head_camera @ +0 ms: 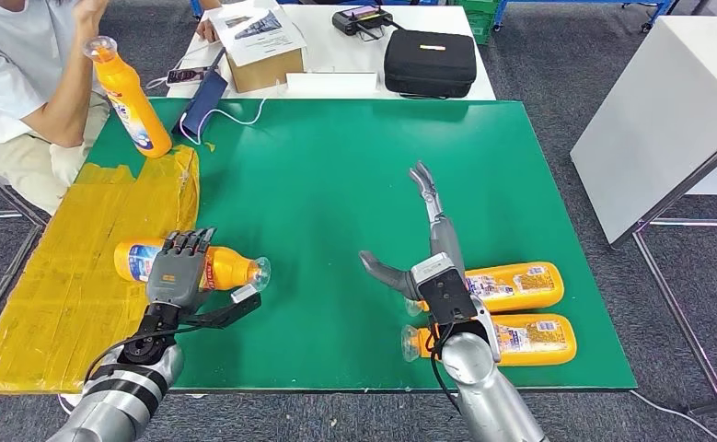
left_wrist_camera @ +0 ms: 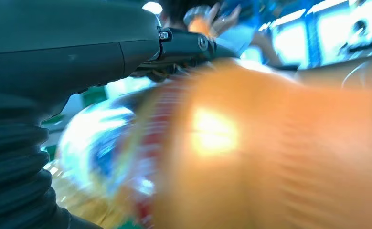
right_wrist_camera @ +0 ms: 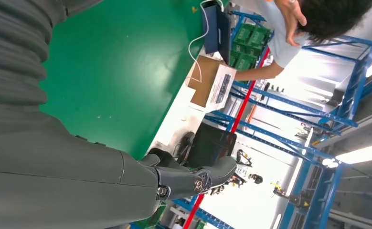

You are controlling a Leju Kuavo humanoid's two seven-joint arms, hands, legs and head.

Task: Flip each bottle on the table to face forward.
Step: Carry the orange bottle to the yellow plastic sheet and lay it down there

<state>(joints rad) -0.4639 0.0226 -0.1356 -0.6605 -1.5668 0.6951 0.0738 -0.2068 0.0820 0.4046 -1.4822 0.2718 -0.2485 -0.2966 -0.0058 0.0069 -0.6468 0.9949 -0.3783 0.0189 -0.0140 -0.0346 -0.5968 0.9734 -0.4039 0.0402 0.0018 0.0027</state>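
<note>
An orange bottle (head_camera: pixel 228 266) lies on its side at the table's left, cap pointing right. My left hand (head_camera: pixel 178 270) grips it, fingers draped over its label and thumb along its near side. The left wrist view shows that bottle (left_wrist_camera: pixel 250 152) close up and blurred. Two more orange bottles (head_camera: pixel 516 284) (head_camera: pixel 529 339) lie side by side at the front right, labels up, caps to the left. My right hand (head_camera: pixel 433 247) hovers just left of them, fingers stretched forward, thumb out, holding nothing. A person at the far left is beside a further orange bottle (head_camera: pixel 134 103) standing upright on the table.
The green table (head_camera: pixel 336 184) has a yellow taped patch (head_camera: pixel 97 276) on its left side. Behind it a white table carries a cardboard box (head_camera: pixel 262 55), a black case (head_camera: pixel 430 63) and a dark pouch with a cable (head_camera: pixel 203 101). Another white table (head_camera: pixel 667 101) stands to the right.
</note>
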